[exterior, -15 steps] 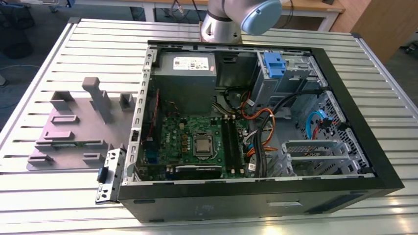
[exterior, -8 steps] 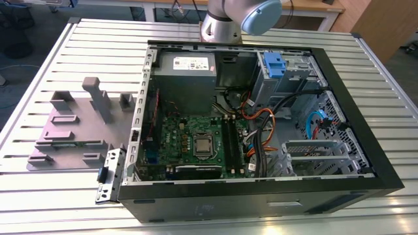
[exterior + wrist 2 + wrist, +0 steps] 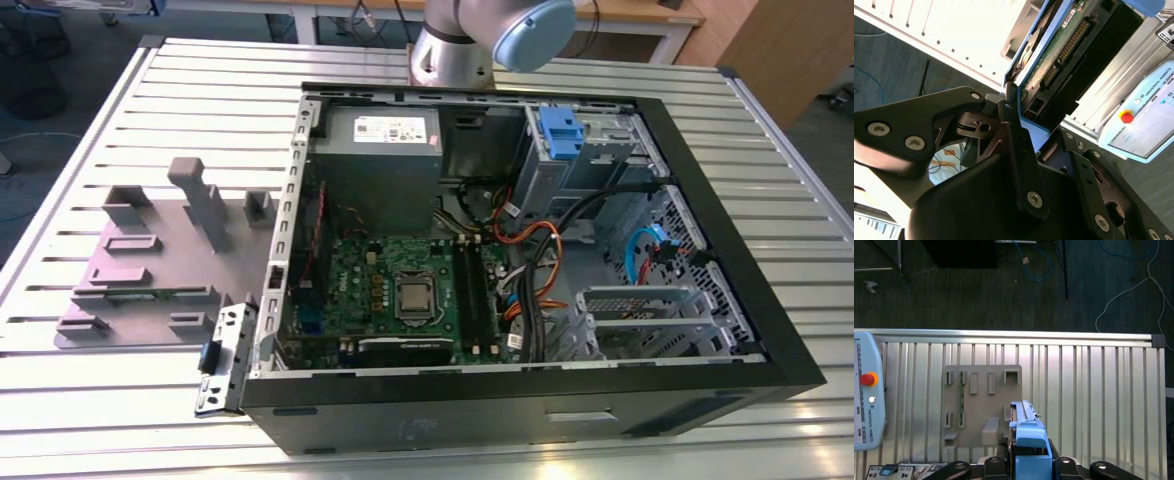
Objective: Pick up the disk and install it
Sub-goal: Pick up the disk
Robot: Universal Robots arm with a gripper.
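Observation:
In both wrist views my gripper is shut on the disk. The disk is held on edge, its blue carrier bracket running along the side and its green circuit board and connector facing the second wrist view. In the first wrist view the disk hangs above the slatted table, close to the grey fixture plate. The exterior view shows the open computer case lying on its side, with a grey metal drive bay near its front right corner and the arm's joint behind the case.
A grey power supply and a blue latch piece sit at the back of the case, with the motherboard and loose cables in the middle. The fixture plate lies at the exterior view's left. A teach pendant rests on the table.

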